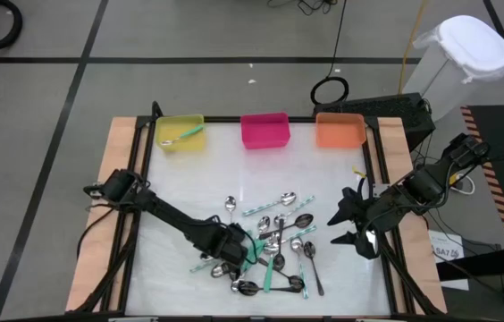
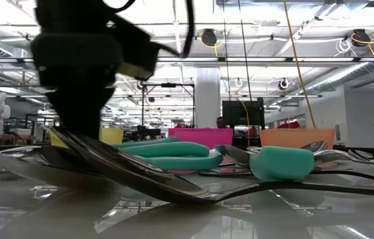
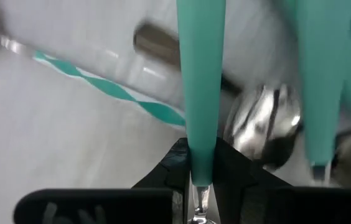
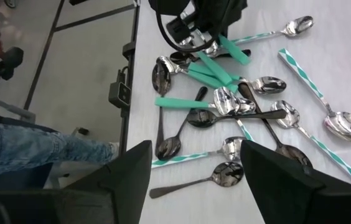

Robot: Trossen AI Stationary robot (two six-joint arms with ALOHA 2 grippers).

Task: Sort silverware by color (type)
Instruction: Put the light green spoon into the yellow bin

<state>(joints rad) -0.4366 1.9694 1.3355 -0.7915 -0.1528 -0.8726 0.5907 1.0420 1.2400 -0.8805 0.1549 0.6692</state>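
A: Left wrist view: left gripper (image 3: 195,186) is clamped on a teal-handled spoon (image 3: 200,87) in the spoon pile (image 1: 274,246) mid-surface.

B: Probably bound for the yellow plastic bin (image 1: 180,132), which holds another. Right gripper (image 1: 352,225) waits spread wide.

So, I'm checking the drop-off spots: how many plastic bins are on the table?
3, in a row along the far edge: yellow bin left, pink bin middle, orange bin right.

Overhead, table-level, two wrist views, sharing spoons (image 1: 274,246)
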